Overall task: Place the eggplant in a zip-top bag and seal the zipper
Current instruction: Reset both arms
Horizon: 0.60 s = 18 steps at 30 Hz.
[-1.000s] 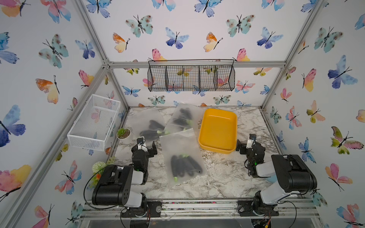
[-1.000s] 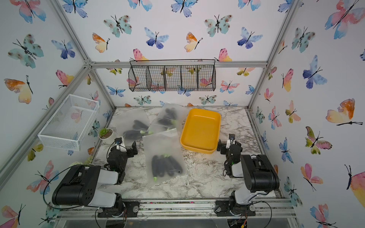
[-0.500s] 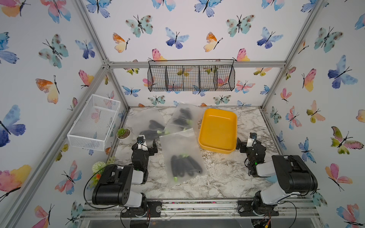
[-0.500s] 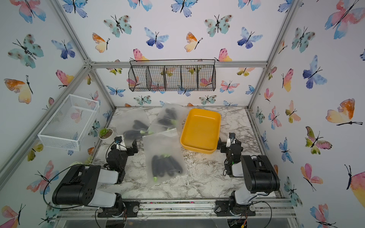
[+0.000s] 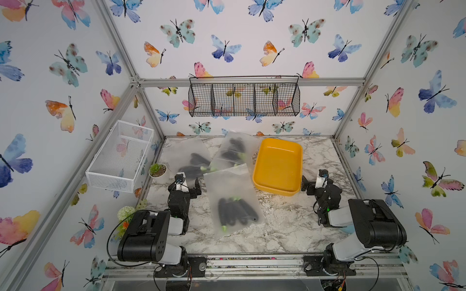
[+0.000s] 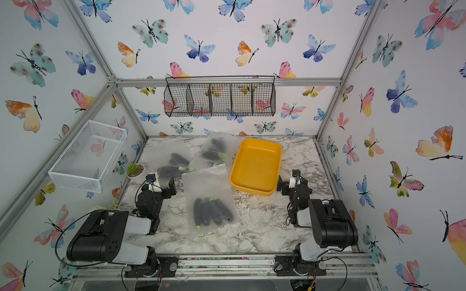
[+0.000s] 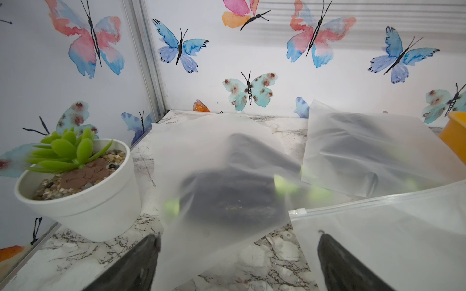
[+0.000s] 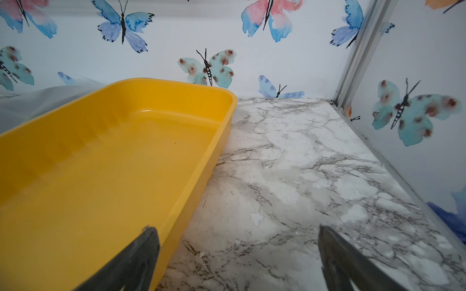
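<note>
Idle over counter (image 5: pixel 290 226), grasping nothing.
Left fingers (image 7: pixel 136 262) released beside zip-top bag (image 5: pixel 227 184) of eggplants (image 5: pixel 234 211); right fingers (image 8: pixel 131 262) released beside yellow tray (image 5: pixel 277 163).

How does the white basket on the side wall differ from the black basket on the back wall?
The white mesh basket is one undivided bin of fine mesh; the black wire basket is split into several compartments with a coarser grid. The white one hangs on the side wall, the black one on the back wall. Both are mounted above the table.
</note>
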Each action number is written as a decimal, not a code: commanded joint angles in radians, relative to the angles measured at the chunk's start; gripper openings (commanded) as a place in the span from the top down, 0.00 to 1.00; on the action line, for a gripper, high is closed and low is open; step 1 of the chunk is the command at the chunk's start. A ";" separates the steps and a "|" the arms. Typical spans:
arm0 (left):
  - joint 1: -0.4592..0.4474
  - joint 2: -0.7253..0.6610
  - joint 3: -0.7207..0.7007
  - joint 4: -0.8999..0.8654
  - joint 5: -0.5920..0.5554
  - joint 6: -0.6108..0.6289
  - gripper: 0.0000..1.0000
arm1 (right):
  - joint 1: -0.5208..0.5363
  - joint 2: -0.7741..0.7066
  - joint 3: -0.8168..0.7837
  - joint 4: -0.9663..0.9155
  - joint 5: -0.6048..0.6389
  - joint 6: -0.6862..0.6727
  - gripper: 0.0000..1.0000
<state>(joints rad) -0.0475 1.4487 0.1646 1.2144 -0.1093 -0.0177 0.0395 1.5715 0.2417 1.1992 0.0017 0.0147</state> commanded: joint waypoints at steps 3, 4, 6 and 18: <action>0.003 0.005 0.001 0.023 0.010 0.010 0.02 | -0.002 0.009 0.036 -0.044 -0.056 -0.019 0.00; 0.003 0.006 0.001 0.023 0.010 0.010 0.02 | -0.003 0.007 0.030 -0.033 -0.056 -0.021 0.00; 0.003 0.005 0.001 0.023 0.010 0.010 0.02 | -0.003 0.012 0.035 -0.038 -0.055 -0.022 0.00; 0.004 0.005 0.001 0.023 0.010 0.010 0.02 | -0.001 0.007 0.021 -0.019 -0.090 -0.034 0.00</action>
<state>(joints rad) -0.0475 1.4487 0.1646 1.2144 -0.1093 -0.0177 0.0395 1.5745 0.2604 1.1656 -0.0319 0.0048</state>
